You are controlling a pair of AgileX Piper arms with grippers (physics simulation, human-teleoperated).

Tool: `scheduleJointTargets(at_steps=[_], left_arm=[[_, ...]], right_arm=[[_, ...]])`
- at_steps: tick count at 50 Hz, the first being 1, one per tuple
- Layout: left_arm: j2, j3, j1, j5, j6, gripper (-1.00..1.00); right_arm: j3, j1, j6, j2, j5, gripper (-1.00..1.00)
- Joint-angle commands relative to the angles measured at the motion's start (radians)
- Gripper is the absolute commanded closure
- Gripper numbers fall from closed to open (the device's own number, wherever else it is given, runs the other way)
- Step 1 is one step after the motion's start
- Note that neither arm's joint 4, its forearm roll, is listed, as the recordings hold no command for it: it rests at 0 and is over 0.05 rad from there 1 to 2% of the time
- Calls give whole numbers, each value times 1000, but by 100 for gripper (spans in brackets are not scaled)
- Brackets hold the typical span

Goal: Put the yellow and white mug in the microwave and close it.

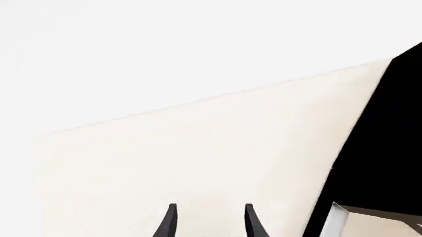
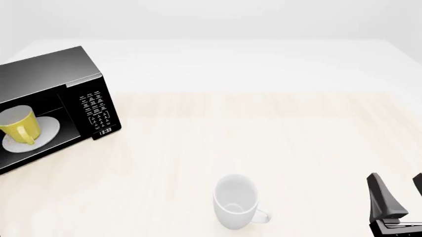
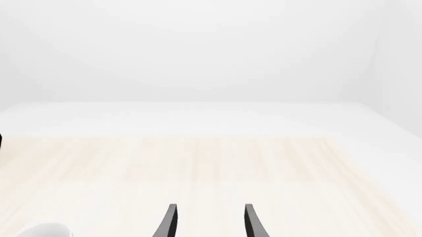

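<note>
In the front view, the microwave (image 2: 53, 106) stands at the left edge of the frame on the pale wooden tabletop (image 2: 264, 138), and its cavity is open to the camera. The yellow and white mug (image 2: 18, 124) sits inside it on the round white turntable plate (image 2: 46, 131), with its handle turned toward the front. A larger white mug (image 2: 236, 201) stands in the lower middle of the frame, well apart from the microwave. The right pincer (image 2: 396, 195) shows at the lower right corner; its two dark fingers are spread apart and hold nothing. In the left wrist view, the left pincer (image 1: 210, 222) is also spread and empty, and a black part of the microwave (image 1: 386, 148) fills the right side.
</note>
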Motion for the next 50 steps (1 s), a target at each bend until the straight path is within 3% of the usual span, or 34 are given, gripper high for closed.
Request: scheduleJointTargets(at_steps=[1, 22, 40, 50], left_arm=[[58, 83, -46, -69, 14, -100], [83, 149, -216, -130, -14, -100], [85, 161, -301, -146, -20, -100], [8, 176, -369, -123, -38, -100]], right_arm=[[0, 0, 0, -1, 0, -100], [0, 0, 0, -1, 0, -100], [0, 0, 0, -1, 0, -100], [0, 0, 0, -1, 0, -100]])
